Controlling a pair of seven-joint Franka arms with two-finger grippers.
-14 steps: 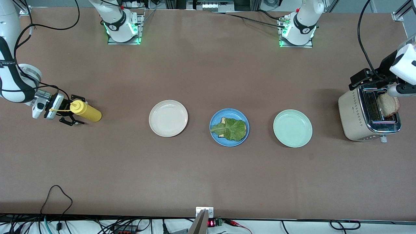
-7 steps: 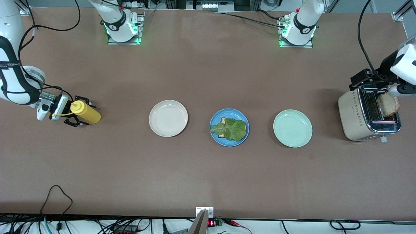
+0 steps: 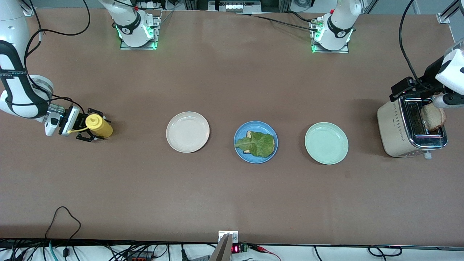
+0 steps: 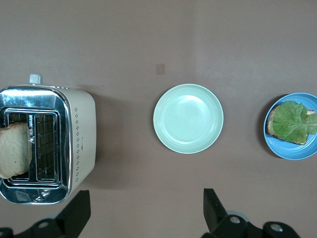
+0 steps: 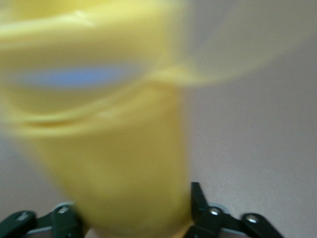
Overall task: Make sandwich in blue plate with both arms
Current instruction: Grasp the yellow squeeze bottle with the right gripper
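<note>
While lettuce (image 3: 256, 144) tops toast in blue plate (image 3: 237, 139), right claw (image 3: 88, 127) grips yellow bottle (image 3: 98, 125), left claw (image 4: 143, 210) spread.

1. The blue plate (image 3: 256, 142) is round and glossy with a raised rim. It rests flat on the table between a cream-white plate (image 3: 187, 131) and a pale mint-green plate (image 3: 326, 143).
2. One toast slice (image 3: 248, 135), light brown with a darker crust, lies flat in the blue plate, only its edges showing.
3. A crinkly green lettuce leaf (image 3: 258, 144) lies spread on that slice, covering most of it.
4. A second toast slice (image 3: 432, 117) stands tilted in a toaster (image 3: 398, 130) slot at the left arm's end of the table.
</note>
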